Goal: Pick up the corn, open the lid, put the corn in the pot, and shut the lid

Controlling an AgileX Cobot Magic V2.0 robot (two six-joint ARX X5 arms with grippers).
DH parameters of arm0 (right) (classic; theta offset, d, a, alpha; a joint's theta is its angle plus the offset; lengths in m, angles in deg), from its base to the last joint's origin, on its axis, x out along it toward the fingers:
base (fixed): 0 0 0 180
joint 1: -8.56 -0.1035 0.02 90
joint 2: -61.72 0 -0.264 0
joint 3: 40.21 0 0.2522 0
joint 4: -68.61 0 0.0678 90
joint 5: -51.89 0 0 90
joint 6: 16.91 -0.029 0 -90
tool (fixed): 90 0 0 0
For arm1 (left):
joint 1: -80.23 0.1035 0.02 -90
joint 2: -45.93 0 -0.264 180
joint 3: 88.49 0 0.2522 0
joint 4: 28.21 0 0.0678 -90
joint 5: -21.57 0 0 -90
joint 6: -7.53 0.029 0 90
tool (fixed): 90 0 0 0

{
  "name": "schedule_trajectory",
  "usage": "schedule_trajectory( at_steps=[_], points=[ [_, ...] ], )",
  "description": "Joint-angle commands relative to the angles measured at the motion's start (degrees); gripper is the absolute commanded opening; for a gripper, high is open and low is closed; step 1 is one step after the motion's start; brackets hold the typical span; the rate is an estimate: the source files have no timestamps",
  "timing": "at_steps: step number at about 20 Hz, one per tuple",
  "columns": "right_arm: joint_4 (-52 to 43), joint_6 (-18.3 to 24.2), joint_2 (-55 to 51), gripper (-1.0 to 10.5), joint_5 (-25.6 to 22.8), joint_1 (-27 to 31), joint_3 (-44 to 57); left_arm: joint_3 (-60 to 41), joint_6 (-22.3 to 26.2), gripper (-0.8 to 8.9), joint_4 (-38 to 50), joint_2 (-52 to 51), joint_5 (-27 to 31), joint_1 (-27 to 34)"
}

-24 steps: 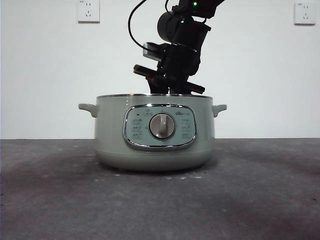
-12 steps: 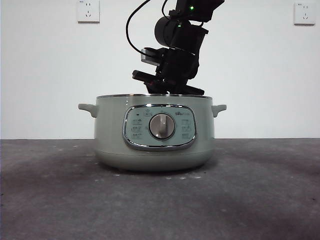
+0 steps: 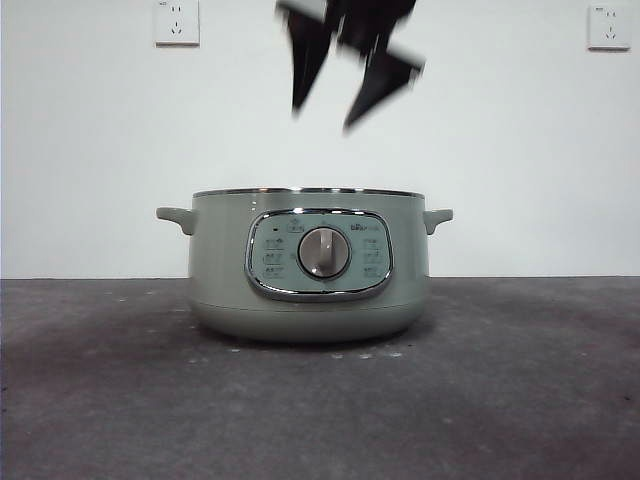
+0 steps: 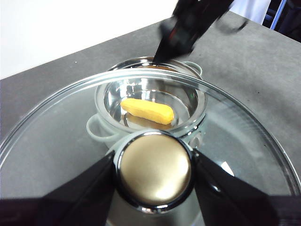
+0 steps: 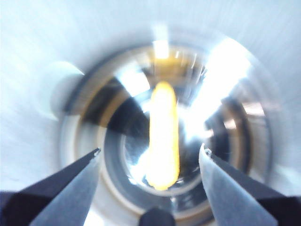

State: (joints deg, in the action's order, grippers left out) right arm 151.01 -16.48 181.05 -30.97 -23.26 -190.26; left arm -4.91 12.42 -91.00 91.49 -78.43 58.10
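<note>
right gripper (image 3: 335, 100) risen clear of pot (image 3: 310, 290) rim; jaws now spread, empty

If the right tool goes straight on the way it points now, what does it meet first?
Most likely the corn lying inside the open pot; the right tool points down at it with open jaws. The blur leaves the depth unclear.

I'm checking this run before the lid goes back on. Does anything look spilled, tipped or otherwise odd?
Nothing stands out. The corn lies flat on the bottom of the upright pot, the left gripper holds the lid by its knob, and the right gripper is open above.
</note>
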Motion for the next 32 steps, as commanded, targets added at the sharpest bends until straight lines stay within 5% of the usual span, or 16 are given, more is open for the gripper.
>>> schedule_trajectory(
  at_steps=[1,6,12,19,24,32],
  points=[
    [3.80,0.09,-3.72,3.5,-3.10,-0.15,-0.81,0.50,-0.02,-0.09,5.25,1.62,-0.50,0.17],
    [10.27,1.29,-13.73,3.5,-6.71,0.00,-0.70,0.55,1.20,-0.09,12.11,9.40,-2.43,0.02],
    [10.40,1.29,-25.31,3.5,-0.07,-0.35,4.26,5.40,2.21,-0.09,17.46,21.33,-4.09,-1.42],
    [10.38,1.25,-47.23,3.5,0.28,-1.62,34.18,17.84,4.33,-0.09,19.21,38.91,-3.87,-3.37],
    [10.32,-2.08,-61.46,3.5,-3.85,-1.60,53.59,21.79,4.31,-0.08,24.04,48.83,-3.87,-4.92],
    [10.27,-11.15,-79.52,3.5,-7.19,-1.60,67.93,21.79,1.51,-0.08,32.06,56.89,-1.81,-7.28]
  ],
)
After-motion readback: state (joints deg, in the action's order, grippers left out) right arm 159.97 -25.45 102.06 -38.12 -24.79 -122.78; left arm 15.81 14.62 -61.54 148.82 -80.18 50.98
